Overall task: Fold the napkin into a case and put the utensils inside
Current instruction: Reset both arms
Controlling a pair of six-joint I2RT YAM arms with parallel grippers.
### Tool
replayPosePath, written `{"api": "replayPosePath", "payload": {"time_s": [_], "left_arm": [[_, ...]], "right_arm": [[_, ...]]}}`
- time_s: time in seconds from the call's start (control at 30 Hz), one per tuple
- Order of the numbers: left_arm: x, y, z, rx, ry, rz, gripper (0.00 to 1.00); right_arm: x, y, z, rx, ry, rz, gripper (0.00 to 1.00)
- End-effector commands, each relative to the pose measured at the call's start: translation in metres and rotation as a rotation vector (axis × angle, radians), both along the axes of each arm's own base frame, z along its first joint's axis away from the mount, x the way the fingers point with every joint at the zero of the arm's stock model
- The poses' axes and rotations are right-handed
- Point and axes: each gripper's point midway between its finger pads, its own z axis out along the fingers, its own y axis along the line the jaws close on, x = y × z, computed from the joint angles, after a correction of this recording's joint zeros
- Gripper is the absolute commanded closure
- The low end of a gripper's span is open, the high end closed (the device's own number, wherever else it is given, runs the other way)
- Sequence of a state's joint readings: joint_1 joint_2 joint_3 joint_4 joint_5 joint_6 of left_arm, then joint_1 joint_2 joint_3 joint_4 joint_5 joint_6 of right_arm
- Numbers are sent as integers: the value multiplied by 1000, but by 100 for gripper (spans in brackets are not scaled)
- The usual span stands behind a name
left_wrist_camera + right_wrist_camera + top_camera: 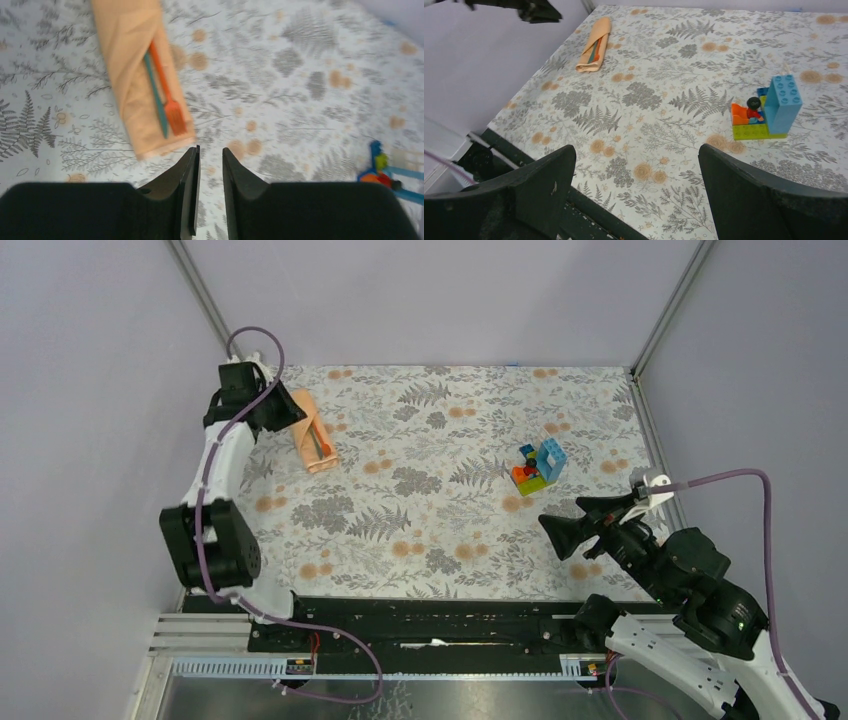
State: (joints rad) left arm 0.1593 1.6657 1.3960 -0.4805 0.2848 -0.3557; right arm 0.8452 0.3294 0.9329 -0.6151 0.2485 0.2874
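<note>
The peach-orange napkin [308, 428] lies folded into a narrow case [131, 75] at the far left of the floral mat. The orange utensil [170, 97], a fork, and the teal-blue utensil [156, 97] lie side by side, tucked into its fold with their ends showing. The case also shows in the right wrist view [594, 44]. My left gripper [210, 152] hovers well above the mat, by the left side of the case's far half, its jaws a narrow gap apart with nothing between them; it also shows in the top view [290, 412]. My right gripper [636, 150] is wide open and empty above the mat's near right part [553, 535].
A cluster of multicoloured toy blocks [540, 467] stands on the mat's right part, ahead of the right gripper [769, 110]. The floral mat [440, 510] covers the table. Grey walls stand on three sides. A black rail [440, 620] runs along the near edge.
</note>
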Motion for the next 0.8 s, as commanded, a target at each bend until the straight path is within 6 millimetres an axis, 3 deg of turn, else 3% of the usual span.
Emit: {"api": "replayPosePath", "payload": {"time_s": [0.0, 0.13, 0.27, 0.4, 0.5, 0.6, 0.77], "left_arm": [[-40, -64, 102, -10, -275, -242, 70], [-103, -143, 174, -8, -494, -486, 64], [-167, -184, 251, -63, -722, -643, 62], [-233, -178, 332, -71, -1017, -685, 57], [-276, -164, 370, -33, -1211, -678, 51], [-299, -152, 386, 7, -1301, -651, 47], [-314, -147, 391, 27, -1329, -643, 44]], "right_arm": [[13, -17, 25, 23, -40, -123, 0], [22, -46, 46, -7, -51, -274, 0], [18, -75, 90, -21, -130, -357, 0], [11, -96, 129, -26, -214, -401, 0], [7, -107, 148, -17, -256, -425, 0], [6, -112, 157, -15, -279, -442, 0], [6, -108, 163, 4, -289, -426, 0]]}}
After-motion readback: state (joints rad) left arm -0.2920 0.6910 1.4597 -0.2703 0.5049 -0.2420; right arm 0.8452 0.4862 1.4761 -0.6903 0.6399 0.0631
